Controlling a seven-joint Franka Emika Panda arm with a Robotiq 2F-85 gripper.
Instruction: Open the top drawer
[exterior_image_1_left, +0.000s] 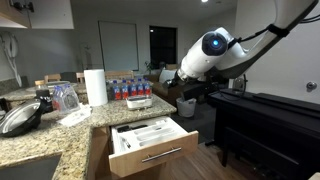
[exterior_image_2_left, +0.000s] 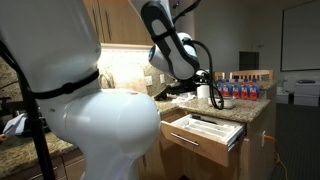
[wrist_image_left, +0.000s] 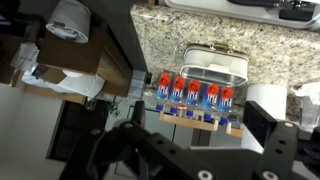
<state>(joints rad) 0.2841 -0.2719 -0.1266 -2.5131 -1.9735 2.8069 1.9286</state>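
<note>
While my pincer (exterior_image_1_left: 186, 88) is hanging released, jaws wide and empty, above the tabletop (exterior_image_1_left: 40, 140) near the bottles (exterior_image_1_left: 128, 90), the top drawer (exterior_image_1_left: 150, 140) is sitting below it, only partly pulled out, its bar handle (exterior_image_1_left: 160, 155) running level along the front, so I am judging much pulling is remaining.
</note>
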